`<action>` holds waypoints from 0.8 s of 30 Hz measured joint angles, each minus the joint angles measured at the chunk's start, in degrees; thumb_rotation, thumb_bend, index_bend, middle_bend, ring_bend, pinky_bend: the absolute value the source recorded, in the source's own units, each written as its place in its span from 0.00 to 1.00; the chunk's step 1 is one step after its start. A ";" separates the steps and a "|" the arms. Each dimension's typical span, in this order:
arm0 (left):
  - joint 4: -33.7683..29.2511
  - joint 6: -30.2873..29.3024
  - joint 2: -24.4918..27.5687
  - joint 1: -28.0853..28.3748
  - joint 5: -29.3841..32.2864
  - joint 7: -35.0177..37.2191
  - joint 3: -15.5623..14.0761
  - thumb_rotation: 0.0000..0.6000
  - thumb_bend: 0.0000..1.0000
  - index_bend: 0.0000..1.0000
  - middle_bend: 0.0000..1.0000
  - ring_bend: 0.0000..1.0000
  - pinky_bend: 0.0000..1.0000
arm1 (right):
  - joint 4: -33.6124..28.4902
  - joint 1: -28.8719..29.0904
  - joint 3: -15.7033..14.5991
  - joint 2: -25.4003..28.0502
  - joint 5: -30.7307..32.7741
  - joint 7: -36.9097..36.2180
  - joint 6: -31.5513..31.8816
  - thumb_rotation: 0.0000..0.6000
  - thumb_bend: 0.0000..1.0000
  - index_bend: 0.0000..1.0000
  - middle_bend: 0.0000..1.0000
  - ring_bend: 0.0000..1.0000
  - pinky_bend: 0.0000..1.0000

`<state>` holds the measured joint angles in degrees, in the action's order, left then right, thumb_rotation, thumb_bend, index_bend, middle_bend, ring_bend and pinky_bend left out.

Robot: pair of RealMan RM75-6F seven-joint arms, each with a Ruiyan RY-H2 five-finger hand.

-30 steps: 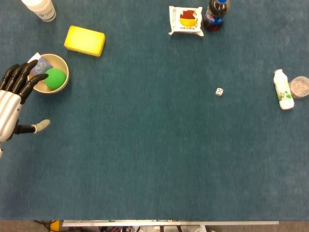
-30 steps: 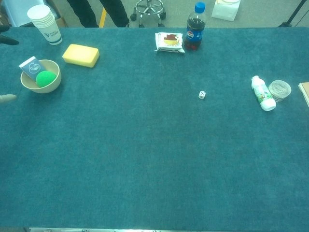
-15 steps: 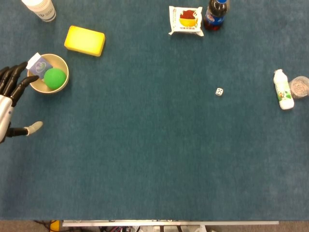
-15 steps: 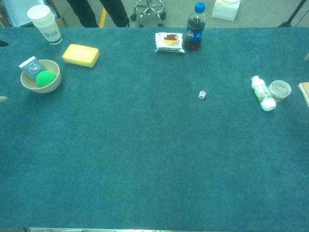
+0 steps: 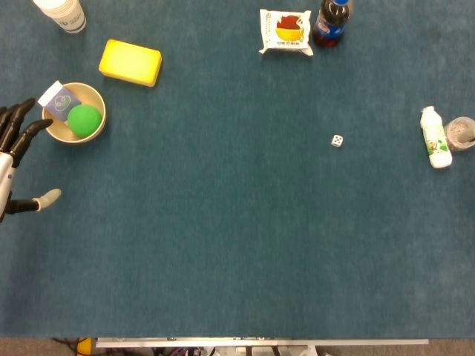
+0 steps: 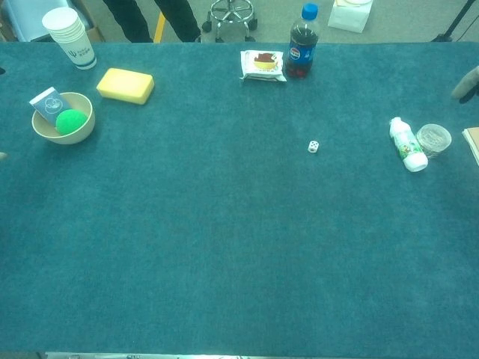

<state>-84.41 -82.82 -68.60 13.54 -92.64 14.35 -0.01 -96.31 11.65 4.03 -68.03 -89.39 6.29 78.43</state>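
Left robot hand: we are seeing the left robot hand [image 5: 10,152] hovering at the left edge of the desk [image 5: 223,222], its dark fingers [image 5: 22,124] spread and the thumb stuck out to the side, holding nothing.
Right robot hand: only a blurred pale shape is showing at the right edge of the chest view, which we are taking for the right robot hand [image 6: 468,82]; we cannot tell how its fingers are set.
Bowl: the tan bowl [image 5: 93,96] is standing just beside the left fingertips, apart from them as far as we can judge.
Bowl contents: a green ball [image 5: 84,119] is lying inside, and a small blue-and-white card packet [image 5: 61,98] is leaning on the far-left rim.
Step in hand: we are judging this as an open-handed hover beside the bowl, with no grasp made.
Next move: any grasp here is calling for the fingers to come over the rim and close round the ball without tipping the bowl.
Nearby: a yellow sponge [image 5: 130,62] and a paper cup stack [image 5: 63,13] are sitting beyond the bowl.
Farther off: a snack packet [image 5: 285,31], a cola bottle [image 5: 330,22], a die [image 5: 337,140] and a small white bottle [image 5: 436,137] are lying well apart on the right.
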 measured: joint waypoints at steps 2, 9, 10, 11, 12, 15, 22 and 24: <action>0.14 -0.11 0.00 -0.06 0.01 0.30 0.01 1.00 0.00 0.15 0.00 0.00 0.04 | -0.53 0.63 0.07 0.17 0.04 1.04 -0.97 1.00 1.00 0.43 0.50 0.40 0.65; 0.56 -0.62 0.09 -0.43 -0.15 1.07 -0.11 1.00 0.00 0.15 0.00 0.00 0.04 | -5.56 5.16 1.62 2.14 2.92 9.44 -8.19 1.00 1.00 0.43 0.70 0.60 0.80; 0.68 -0.66 0.02 -0.49 -0.14 1.16 -0.14 1.00 0.00 0.15 0.00 0.00 0.04 | -6.31 5.82 1.90 2.43 3.75 10.78 -9.24 1.00 1.00 0.43 0.73 0.62 0.83; 0.82 -0.75 -0.07 -0.59 -0.14 1.28 -0.19 1.00 0.00 0.15 0.00 0.00 0.04 | -7.05 6.47 2.17 2.70 4.68 12.16 -10.25 1.00 1.00 0.43 0.76 0.65 0.87; 0.95 -0.76 -0.14 -0.63 -0.10 1.38 -0.20 1.00 0.00 0.15 0.00 0.00 0.04 | -8.03 7.31 2.53 3.04 6.08 14.05 -11.55 1.00 1.00 0.43 0.78 0.67 0.89; 1.32 -0.79 -0.35 -0.84 0.14 1.67 -0.25 1.00 0.00 0.15 0.00 0.00 0.04 | -10.18 9.22 3.41 3.61 10.35 19.07 -14.08 1.00 1.00 0.43 0.91 0.78 0.99; 1.51 -1.03 -0.41 -1.10 0.12 1.96 -0.27 1.00 0.00 0.15 0.00 0.00 0.04 | -13.52 13.91 4.88 3.23 22.51 31.58 -17.50 1.00 1.00 0.43 1.00 0.96 1.00; 1.61 -0.95 -0.46 -1.07 0.06 2.02 -0.29 1.00 0.00 0.15 0.00 0.00 0.04 | -14.19 15.55 5.14 2.83 26.27 34.42 -18.23 1.00 1.00 0.43 1.00 0.99 1.00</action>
<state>-82.80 -83.77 -69.07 12.48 -92.58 16.38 -0.30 -110.50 27.21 9.17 -65.21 -63.12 40.72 60.20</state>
